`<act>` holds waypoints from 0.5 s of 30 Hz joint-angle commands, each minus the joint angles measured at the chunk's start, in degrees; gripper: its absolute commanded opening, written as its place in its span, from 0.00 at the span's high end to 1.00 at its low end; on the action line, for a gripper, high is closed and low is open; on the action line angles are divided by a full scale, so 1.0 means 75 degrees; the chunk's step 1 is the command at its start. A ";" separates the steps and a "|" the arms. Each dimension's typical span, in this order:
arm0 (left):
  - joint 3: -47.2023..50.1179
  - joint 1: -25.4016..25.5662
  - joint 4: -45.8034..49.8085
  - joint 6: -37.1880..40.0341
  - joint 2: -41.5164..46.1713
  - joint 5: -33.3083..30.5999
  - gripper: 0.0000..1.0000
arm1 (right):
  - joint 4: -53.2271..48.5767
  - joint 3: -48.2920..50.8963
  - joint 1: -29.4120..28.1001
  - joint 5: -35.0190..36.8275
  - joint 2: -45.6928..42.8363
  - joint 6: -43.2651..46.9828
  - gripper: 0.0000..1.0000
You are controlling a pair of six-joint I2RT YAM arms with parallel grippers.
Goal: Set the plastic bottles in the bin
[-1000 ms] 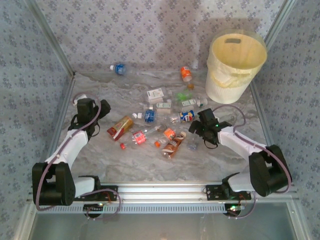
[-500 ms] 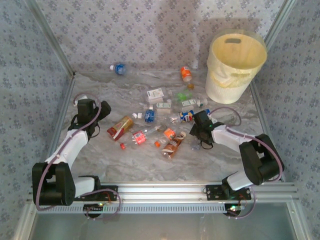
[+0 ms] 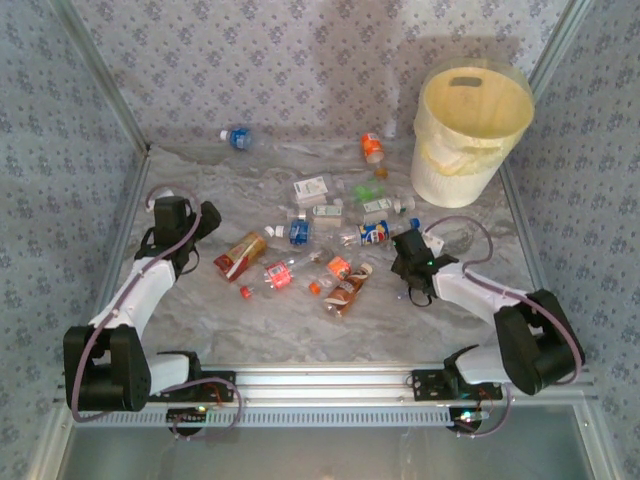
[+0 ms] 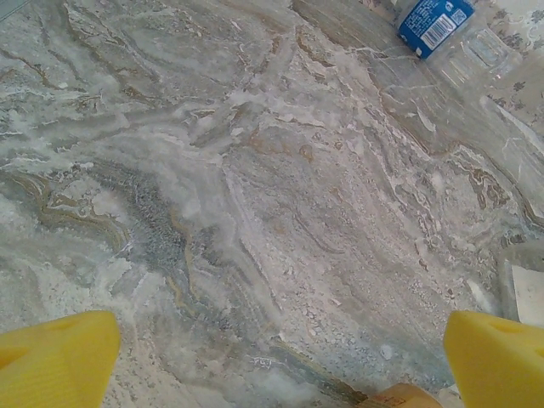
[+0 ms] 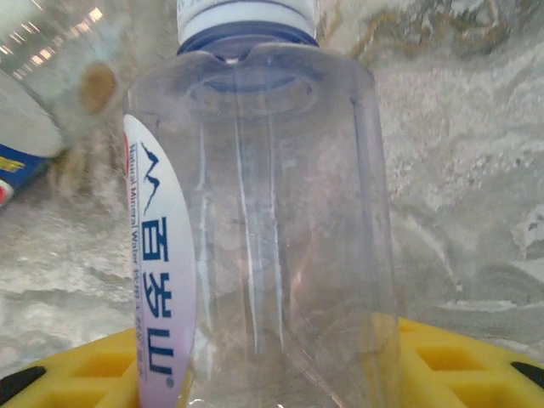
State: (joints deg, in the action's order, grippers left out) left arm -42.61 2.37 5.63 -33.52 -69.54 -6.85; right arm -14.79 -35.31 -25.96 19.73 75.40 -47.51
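My right gripper [image 3: 409,249] [image 5: 272,367] is closing on a clear plastic bottle [image 5: 272,170] with a white label and a white cap, its cap pointing away from the wrist. Several crushed bottles [image 3: 318,240] with red, orange, blue and white labels lie in a loose cluster at the table's middle, left of that gripper. The cream-yellow bin [image 3: 455,172] stands at the far right corner. My left gripper [image 3: 207,221] [image 4: 276,367] hangs open over bare marble, just left of a red-labelled bottle [image 3: 239,255].
A blue-labelled bottle [image 3: 237,137] [image 4: 433,21] lies alone at the far left, an orange one [image 3: 372,147] near the bin. Patterned walls and metal rails [image 3: 120,215] close in the table on both sides.
My right gripper has turned and begun to close on the clear bottle. The left arm has stayed still.
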 commanded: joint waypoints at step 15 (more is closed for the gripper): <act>-0.0537 0.0037 0.0295 -0.0576 0.0144 0.0819 0.02 | 0.3080 -0.1952 0.0011 -0.0881 -0.2455 0.3806 0.49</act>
State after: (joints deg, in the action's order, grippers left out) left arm -44.42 2.37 7.60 -36.42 -68.71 -2.79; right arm 1.32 -45.04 -26.48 15.64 56.27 -26.65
